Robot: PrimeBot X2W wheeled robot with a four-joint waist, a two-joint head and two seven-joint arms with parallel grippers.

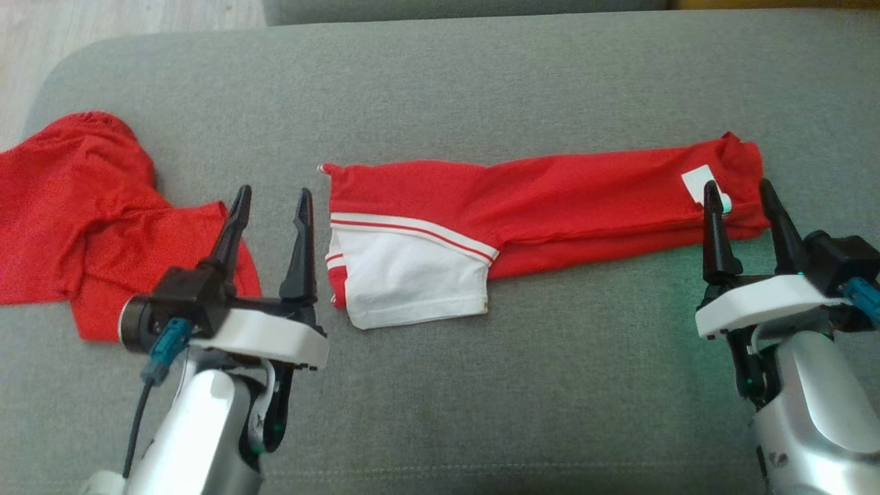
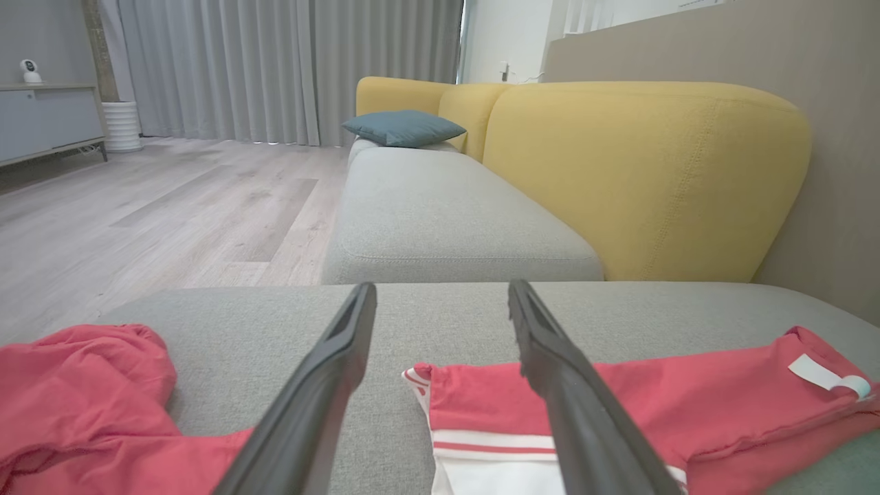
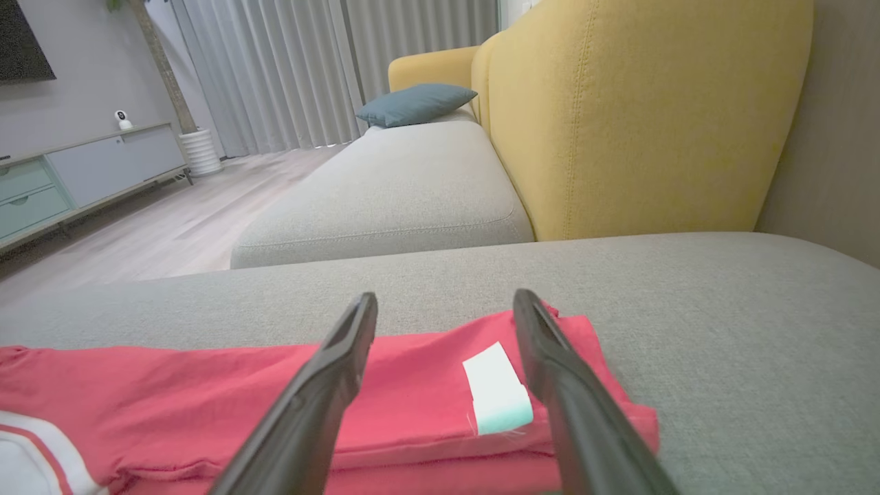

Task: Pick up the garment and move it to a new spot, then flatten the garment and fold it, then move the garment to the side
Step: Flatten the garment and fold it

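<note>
A red garment point(image 1: 550, 199) with a white, red-striped panel at its left end lies folded into a long band across the grey sofa seat point(image 1: 481, 385); a white label point(image 1: 700, 182) sits near its right end. My left gripper point(image 1: 273, 199) is open and empty, just left of the band's left end, which also shows in the left wrist view point(image 2: 687, 405). My right gripper point(image 1: 739, 196) is open and empty at the band's right end, its fingers on either side of the label point(image 3: 496, 397) above the red cloth point(image 3: 206, 405).
A second red garment point(image 1: 75, 206) lies crumpled at the seat's left edge, also seen in the left wrist view point(image 2: 75, 399). Beyond are another grey seat point(image 2: 440, 213), yellow backrests point(image 2: 639, 172), a blue cushion point(image 2: 402, 127) and wooden floor point(image 2: 137, 213).
</note>
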